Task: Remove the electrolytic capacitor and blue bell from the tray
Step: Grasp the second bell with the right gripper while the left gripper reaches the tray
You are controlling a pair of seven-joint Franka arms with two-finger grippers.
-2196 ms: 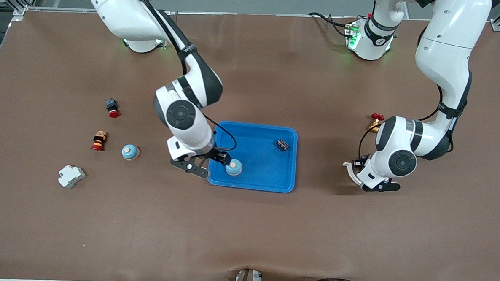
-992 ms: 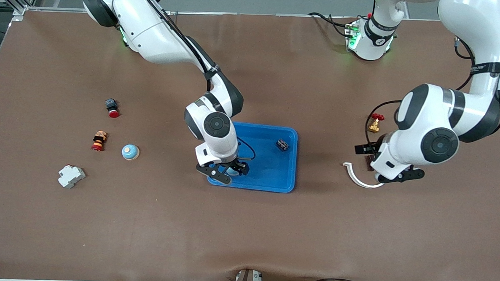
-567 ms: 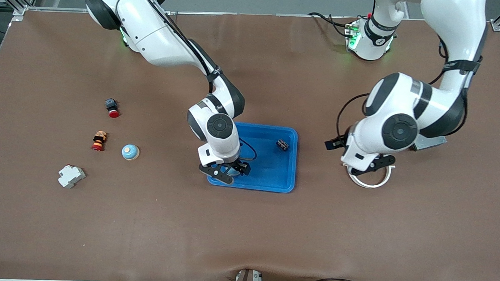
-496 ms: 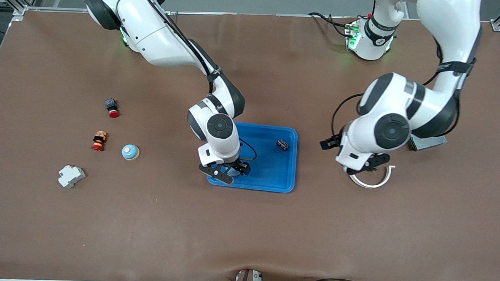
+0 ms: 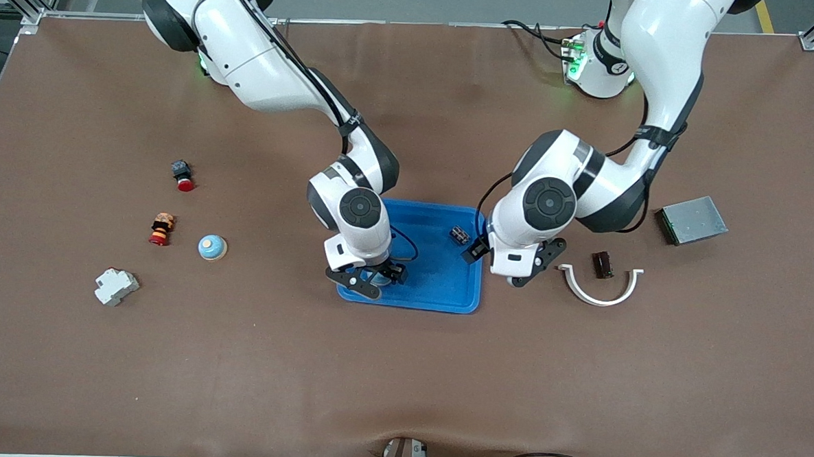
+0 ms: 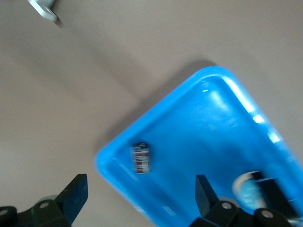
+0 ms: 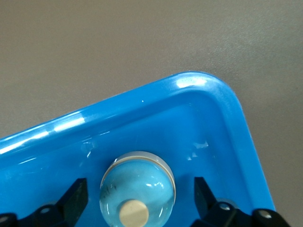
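The right arm reaches from its base in a long downward slope toward the middle of the table, its wrist bent so that the right gripper [image 5: 370, 280] points down into the corner of the blue tray [image 5: 438, 295] nearest the front camera at the right arm's end. The right wrist view shows its two dark fingers [image 7: 71, 201] spread, one on each side of the bell [image 7: 137, 187] with a gap on both sides; no contact is visible. The bell is a smooth, glossy, pale blue dome with a cream knob on top and a light rim, seated on the tray floor close to the rounded corner. The left arm folds down from its base, elbow toward the left arm's end of the table, and carries the left gripper [image 5: 508, 264] over the tray edge at that end. Its fingers [image 6: 73, 196] stand wide apart and hold nothing. The capacitor [image 5: 459, 235] is a small dark cylinder with pale markings, lying on its side inside the tray near the corner farthest from the front camera at the left arm's end. The tray is shiny moulded plastic with a raised rim and rounded corners. A second bell [image 5: 212, 247] sits on the matte brown table [image 5: 401, 365] toward the right arm's end, well apart from the tray
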